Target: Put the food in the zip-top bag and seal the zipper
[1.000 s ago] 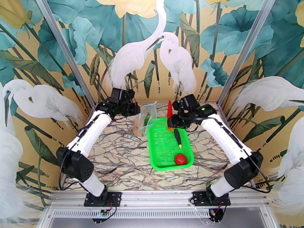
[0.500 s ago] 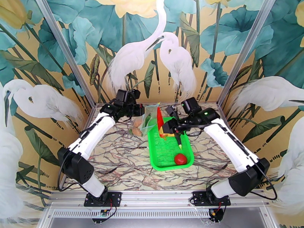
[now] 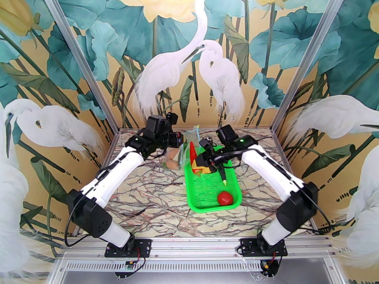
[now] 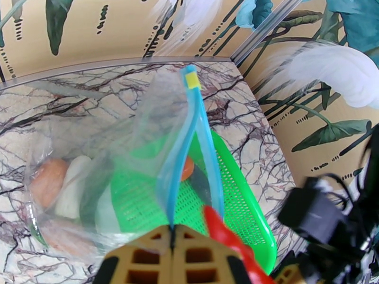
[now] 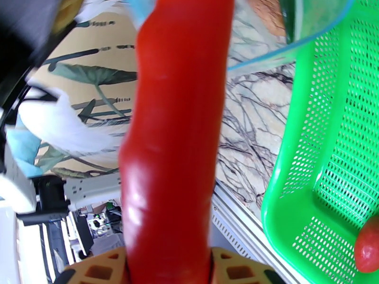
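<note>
My left gripper (image 3: pixel 179 140) is shut on the blue zipper strip (image 4: pixel 188 138) of the clear zip-top bag (image 3: pixel 185 144), holding its mouth up at the basket's far left corner. Inside the bag lie a tan potato (image 4: pixel 47 176), a white radish (image 4: pixel 73 190) and a green piece (image 4: pixel 111 207). The right gripper (image 3: pixel 197 163) is shut on the red chili (image 3: pixel 193 151), which stands upright just beside the bag's mouth (image 5: pixel 293 48). In the right wrist view the chili (image 5: pixel 175 128) rises from the fingers. A red tomato (image 3: pixel 225 198) and a dark eggplant (image 3: pixel 221 173) lie in the basket.
The green mesh basket (image 3: pixel 208 204) sits mid-table, right of the bag. Painted walls and metal posts close in the back and sides. Bare marble table (image 3: pixel 151 204) lies left and in front of the basket.
The right gripper has carried the chili left from the basket's far end to the bag's mouth. The left gripper has shifted right, bringing the bag toward the basket.
</note>
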You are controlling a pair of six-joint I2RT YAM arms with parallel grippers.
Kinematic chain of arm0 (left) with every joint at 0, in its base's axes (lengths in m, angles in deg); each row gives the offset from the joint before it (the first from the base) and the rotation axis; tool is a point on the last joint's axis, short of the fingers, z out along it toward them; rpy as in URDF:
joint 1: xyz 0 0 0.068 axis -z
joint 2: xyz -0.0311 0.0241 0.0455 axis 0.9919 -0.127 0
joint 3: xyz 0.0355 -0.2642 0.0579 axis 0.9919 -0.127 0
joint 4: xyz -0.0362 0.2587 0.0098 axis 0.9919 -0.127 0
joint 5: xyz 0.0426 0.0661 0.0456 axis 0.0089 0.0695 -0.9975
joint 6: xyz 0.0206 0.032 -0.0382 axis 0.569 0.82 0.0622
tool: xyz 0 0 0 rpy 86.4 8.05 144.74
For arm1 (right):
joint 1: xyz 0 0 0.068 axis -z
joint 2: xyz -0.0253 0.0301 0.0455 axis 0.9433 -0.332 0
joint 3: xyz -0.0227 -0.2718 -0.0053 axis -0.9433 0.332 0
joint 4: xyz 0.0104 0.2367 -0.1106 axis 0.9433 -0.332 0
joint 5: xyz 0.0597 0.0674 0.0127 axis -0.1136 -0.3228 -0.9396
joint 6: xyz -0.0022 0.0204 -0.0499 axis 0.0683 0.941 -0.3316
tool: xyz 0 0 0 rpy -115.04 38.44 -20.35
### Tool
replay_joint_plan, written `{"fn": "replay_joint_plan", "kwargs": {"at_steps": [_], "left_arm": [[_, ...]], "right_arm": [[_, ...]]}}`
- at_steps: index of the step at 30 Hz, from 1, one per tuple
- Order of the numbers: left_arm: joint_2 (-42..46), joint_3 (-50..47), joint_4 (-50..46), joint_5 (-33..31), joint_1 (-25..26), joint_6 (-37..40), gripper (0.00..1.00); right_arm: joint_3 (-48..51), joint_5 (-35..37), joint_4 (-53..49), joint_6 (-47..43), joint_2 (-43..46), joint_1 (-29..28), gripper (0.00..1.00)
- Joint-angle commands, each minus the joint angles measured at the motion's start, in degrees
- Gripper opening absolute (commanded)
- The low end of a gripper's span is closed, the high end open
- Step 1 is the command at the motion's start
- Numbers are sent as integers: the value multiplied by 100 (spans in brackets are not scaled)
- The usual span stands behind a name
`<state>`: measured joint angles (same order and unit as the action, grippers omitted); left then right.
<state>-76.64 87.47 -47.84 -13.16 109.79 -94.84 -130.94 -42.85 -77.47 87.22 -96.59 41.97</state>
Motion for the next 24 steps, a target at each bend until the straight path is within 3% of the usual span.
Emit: {"fn": "replay_joint_plan", "kwargs": {"at_steps": [1, 9, 20, 24], "left_arm": [[244, -112, 251, 73, 42, 27, 0], [333, -227, 38, 270, 42, 94, 0], [370, -90, -254, 633, 42, 9, 0], [377, -107, -282, 685, 42, -12, 0]], "right_arm": [[-399, -28, 390, 326, -175, 13, 25], [-1230, 323, 657, 721, -754, 31, 30], [-1663, 1257, 646, 968, -1218, 27, 33], [-1770, 1498, 646, 1023, -1275, 30, 38]]}}
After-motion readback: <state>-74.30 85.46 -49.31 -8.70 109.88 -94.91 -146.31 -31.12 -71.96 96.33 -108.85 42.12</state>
